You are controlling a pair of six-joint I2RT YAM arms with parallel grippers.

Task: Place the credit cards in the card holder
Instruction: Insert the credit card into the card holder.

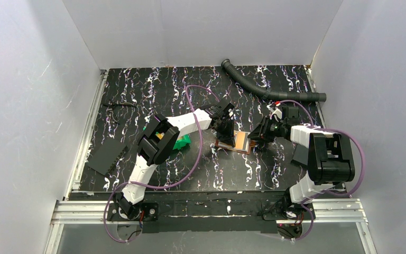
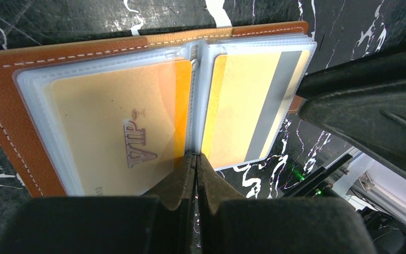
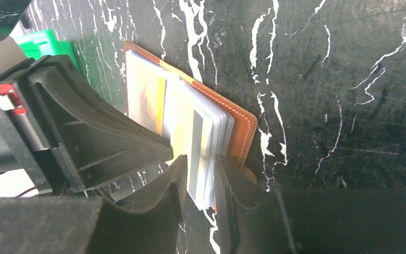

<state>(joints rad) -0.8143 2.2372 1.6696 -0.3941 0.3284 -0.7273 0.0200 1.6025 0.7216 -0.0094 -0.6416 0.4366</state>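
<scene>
Left gripper [image 2: 195, 161]: jaws pressed together, tips at the near edge of the card holder's centre fold. Whether a sleeve is nipped cannot be told.
Right gripper [image 3: 201, 177]: part-open, jaws either side of the clear sleeve stack at the holder's outer edge, seemingly clamping it.
Card holder [image 2: 10, 106]: lies open mid-worktop [image 1: 137, 95] between both grippers, leather cover down.
Cards: a tan "VIP" card [image 2: 111, 121] and a yellow striped card [image 2: 248, 106] sit in facing sleeves.
Handling: likely light and floppy, with slick, springy sleeves and stiff, slippery cards. Hold the sleeve stack or leather edge; pinch cards by a short edge.
Beyond: green bin [image 1: 182, 142] beside the holder, hose [image 1: 264, 87] at the far edge.
</scene>
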